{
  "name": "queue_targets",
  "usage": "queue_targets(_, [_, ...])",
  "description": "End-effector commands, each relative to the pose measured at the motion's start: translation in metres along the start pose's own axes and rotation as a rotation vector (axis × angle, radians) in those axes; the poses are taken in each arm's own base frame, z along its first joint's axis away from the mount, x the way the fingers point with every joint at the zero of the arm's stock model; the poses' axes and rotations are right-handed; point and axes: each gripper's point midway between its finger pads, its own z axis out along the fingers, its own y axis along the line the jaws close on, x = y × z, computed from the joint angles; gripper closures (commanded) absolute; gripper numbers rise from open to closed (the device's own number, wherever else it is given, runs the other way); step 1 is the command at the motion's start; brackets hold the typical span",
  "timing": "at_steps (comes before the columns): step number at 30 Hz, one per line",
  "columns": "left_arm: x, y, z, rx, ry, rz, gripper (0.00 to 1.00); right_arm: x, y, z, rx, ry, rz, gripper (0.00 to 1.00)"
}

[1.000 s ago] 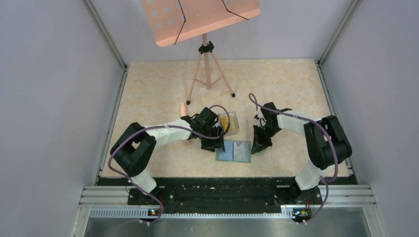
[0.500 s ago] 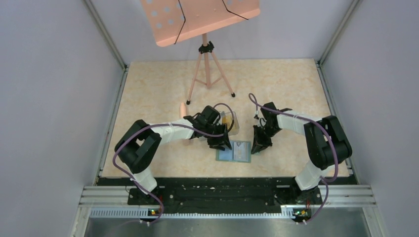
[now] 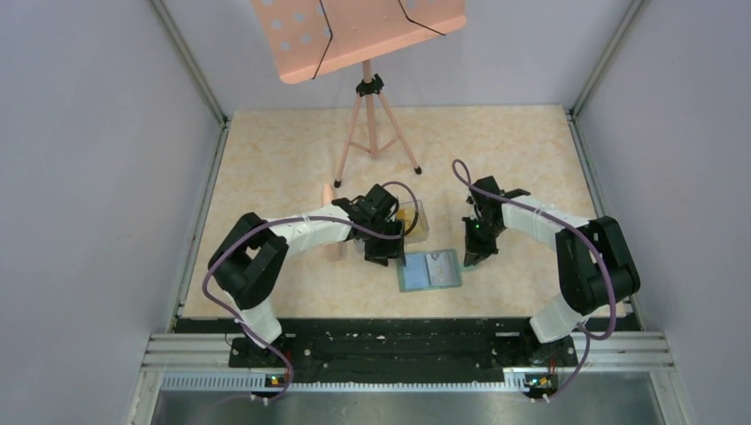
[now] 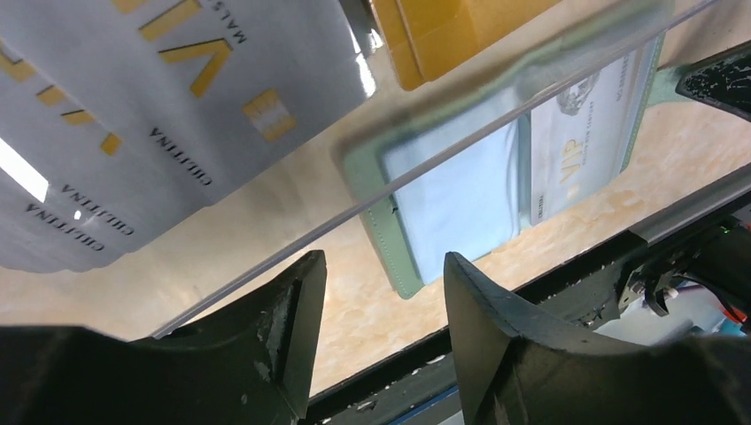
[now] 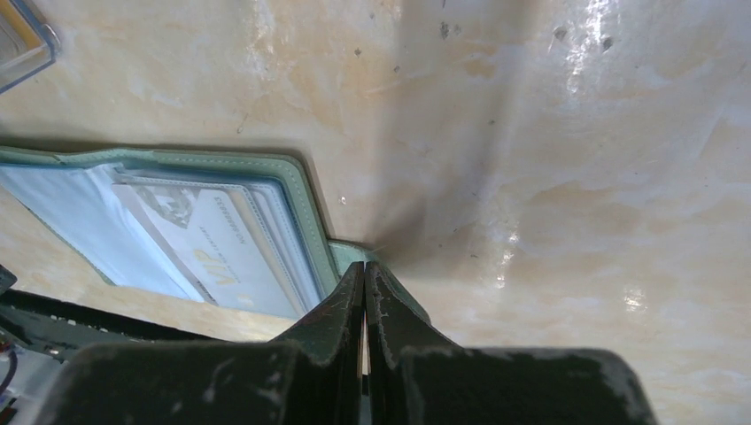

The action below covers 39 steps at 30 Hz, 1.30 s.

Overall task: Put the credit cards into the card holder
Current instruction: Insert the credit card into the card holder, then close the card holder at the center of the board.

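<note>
The sage-green card holder (image 3: 429, 271) lies open on the table, with a white-grey card (image 4: 589, 142) in its right sleeve and a pale blue sleeve on the left. Several white-grey credit cards (image 4: 133, 106) and an orange-yellow one (image 4: 443, 35) stand inside a clear box (image 3: 414, 220) just behind it. My left gripper (image 4: 381, 297) is open and empty, low at the box's near wall. My right gripper (image 5: 364, 268) is shut, its tips down on the holder's small green tab (image 5: 347, 252) at the right edge.
A pink music stand on a tripod (image 3: 372, 124) stands at the back. A small peach object (image 3: 328, 193) lies under the left forearm. The black front rail (image 3: 381, 341) runs close below the card holder.
The right gripper has moved right and the card holder has slid and turned with it. The left gripper has shifted a little, from over the holder's left edge back toward the box.
</note>
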Motion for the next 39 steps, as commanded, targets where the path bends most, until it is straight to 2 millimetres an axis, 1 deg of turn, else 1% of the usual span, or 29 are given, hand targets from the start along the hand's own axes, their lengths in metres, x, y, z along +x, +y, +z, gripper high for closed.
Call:
queue_targets(1, [-0.028, 0.011, 0.011, -0.074, -0.048, 0.040, 0.43, -0.012, 0.001, -0.013, 0.004, -0.052, -0.012, 1.00])
queue_targets(2, [-0.037, 0.007, 0.011, -0.071, -0.062, 0.042, 0.43, -0.012, 0.002, -0.012, -0.004, -0.051, -0.013, 1.00])
queue_targets(5, [-0.055, 0.006, 0.019, -0.087, -0.076, 0.040, 0.43, -0.010, 0.006, -0.011, -0.027, -0.045, -0.019, 1.00])
queue_targets(7, [-0.066, 0.011, 0.022, -0.113, -0.081, 0.034, 0.43, -0.008, 0.008, -0.009, -0.047, -0.038, -0.023, 1.00])
queue_targets(9, [-0.073, 0.015, 0.025, -0.116, -0.069, 0.024, 0.43, -0.006, 0.010, -0.007, -0.063, -0.032, -0.025, 1.00])
queue_targets(11, [-0.076, 0.014, 0.021, -0.100, -0.070, 0.031, 0.43, -0.005, 0.012, -0.006, -0.077, -0.029, -0.025, 1.00])
queue_targets(13, [-0.072, 0.010, 0.015, -0.078, -0.064, 0.038, 0.43, -0.004, 0.015, -0.005, -0.098, -0.029, -0.030, 1.00])
queue_targets(15, [-0.062, 0.008, 0.009, -0.046, -0.051, 0.026, 0.43, -0.004, 0.016, -0.004, -0.107, -0.027, -0.032, 1.00])
queue_targets(20, [-0.022, 0.008, 0.000, 0.055, -0.039, -0.108, 0.42, -0.002, 0.018, 0.003, -0.126, -0.015, -0.031, 1.00])
queue_targets(21, [-0.015, 0.010, 0.000, 0.070, -0.040, -0.141, 0.42, -0.001, 0.018, 0.005, -0.126, -0.011, -0.029, 1.00])
queue_targets(22, [-0.003, 0.016, 0.003, 0.072, -0.027, -0.186, 0.42, 0.000, 0.017, 0.007, -0.121, -0.004, -0.023, 1.00])
queue_targets(24, [0.004, 0.014, 0.008, 0.124, -0.035, -0.253, 0.42, 0.003, 0.015, 0.010, -0.118, 0.008, -0.013, 1.00])
queue_targets(27, [0.008, 0.001, 0.017, 0.206, -0.009, -0.291, 0.43, 0.006, 0.014, 0.014, -0.118, 0.018, 0.001, 1.00])
queue_targets(31, [0.010, -0.015, 0.031, 0.221, 0.036, -0.245, 0.43, 0.010, 0.009, 0.020, -0.100, 0.031, 0.011, 1.00])
queue_targets(33, [0.007, -0.024, 0.032, 0.264, 0.037, -0.247, 0.43, 0.012, 0.008, 0.023, -0.100, 0.038, 0.016, 1.00])
queue_targets(35, [0.004, -0.031, 0.029, 0.297, 0.029, -0.240, 0.44, 0.014, 0.009, 0.024, -0.104, 0.041, 0.022, 1.00])
queue_targets(39, [-0.013, -0.055, 0.005, 0.401, -0.048, -0.187, 0.47, 0.016, 0.009, 0.023, -0.111, 0.038, 0.029, 1.00])
